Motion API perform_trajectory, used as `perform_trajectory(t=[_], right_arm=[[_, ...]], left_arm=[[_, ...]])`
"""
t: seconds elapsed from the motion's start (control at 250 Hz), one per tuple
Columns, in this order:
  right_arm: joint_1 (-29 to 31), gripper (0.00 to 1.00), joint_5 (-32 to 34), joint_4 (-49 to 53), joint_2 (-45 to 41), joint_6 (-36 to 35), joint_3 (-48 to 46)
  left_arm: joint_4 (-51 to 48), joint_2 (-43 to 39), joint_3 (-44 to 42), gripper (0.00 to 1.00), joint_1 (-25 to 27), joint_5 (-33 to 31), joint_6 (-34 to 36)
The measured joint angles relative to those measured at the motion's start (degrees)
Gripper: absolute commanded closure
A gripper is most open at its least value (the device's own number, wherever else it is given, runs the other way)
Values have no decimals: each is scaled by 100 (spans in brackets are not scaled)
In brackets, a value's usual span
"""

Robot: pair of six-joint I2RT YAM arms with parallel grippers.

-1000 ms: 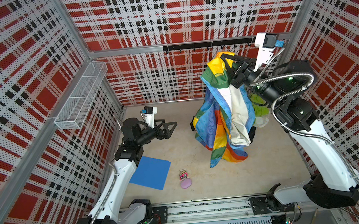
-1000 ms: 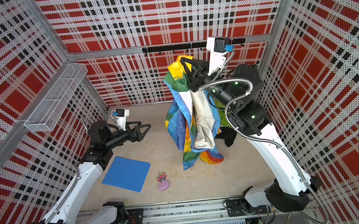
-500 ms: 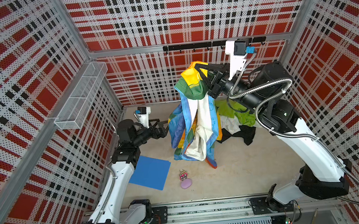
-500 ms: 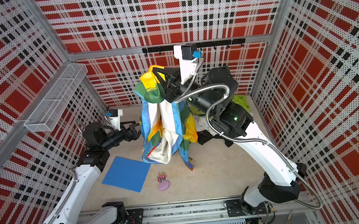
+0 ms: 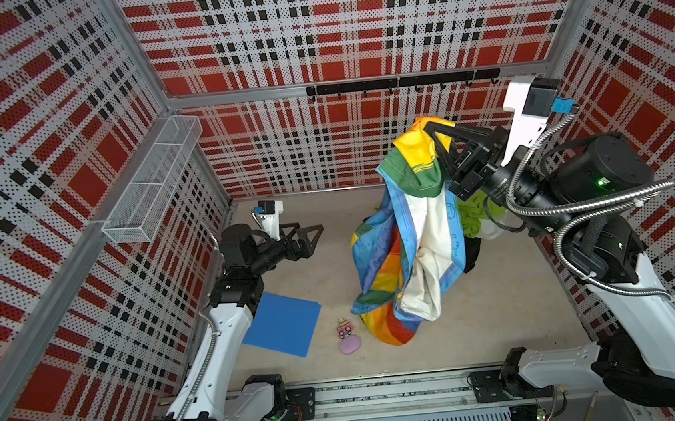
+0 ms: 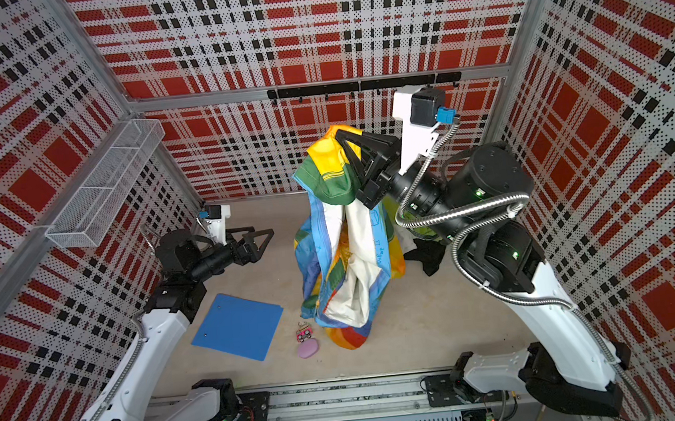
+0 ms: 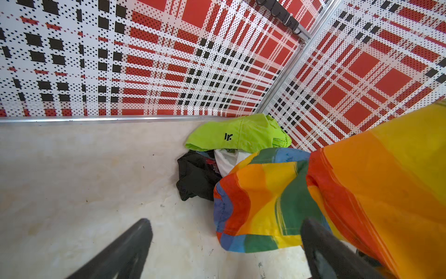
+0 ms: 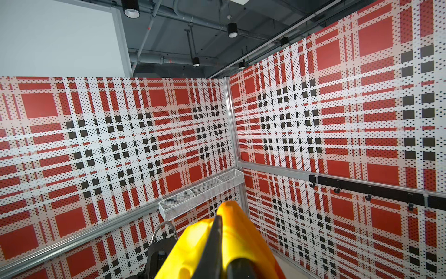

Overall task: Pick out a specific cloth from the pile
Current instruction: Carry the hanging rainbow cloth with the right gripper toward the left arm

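The rainbow cloth (image 5: 407, 238) (image 6: 342, 240) hangs in a long drape, and its lower end is just above the floor in both top views. My right gripper (image 5: 428, 128) (image 6: 339, 134) is held high, shut on the cloth's yellow top fold (image 8: 243, 239). In its wrist view the right gripper (image 8: 218, 218) shows one thin dark line between yellow folds. My left gripper (image 5: 312, 232) (image 6: 265, 234) (image 7: 225, 222) stands open and empty low at the left, apart from the cloth (image 7: 270, 200). The pile (image 7: 239, 135) of lime-green, white and black garments lies in the far right corner (image 5: 474, 220) (image 6: 427, 253).
A blue folder (image 5: 283, 322) (image 6: 239, 326) lies flat at front left. A small pink toy (image 5: 344, 329) and a lilac oval (image 5: 349, 345) sit beside the cloth's lower end. A wire basket (image 5: 154, 186) hangs on the left wall, a black hook rail (image 5: 399, 83) on the back wall.
My right arm swung the hanging cloth left toward the left gripper, then back to the right. The left gripper stayed open, almost in place.
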State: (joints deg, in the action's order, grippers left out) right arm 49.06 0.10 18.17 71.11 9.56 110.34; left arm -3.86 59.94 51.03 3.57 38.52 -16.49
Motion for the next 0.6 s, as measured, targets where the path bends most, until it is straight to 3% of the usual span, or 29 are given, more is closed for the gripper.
perform_trajectory(t=[0.6], right_arm=[[-2,100,-839,348,208,-7,-214]], left_arm=[[-13,162,2,1,205,7,7]])
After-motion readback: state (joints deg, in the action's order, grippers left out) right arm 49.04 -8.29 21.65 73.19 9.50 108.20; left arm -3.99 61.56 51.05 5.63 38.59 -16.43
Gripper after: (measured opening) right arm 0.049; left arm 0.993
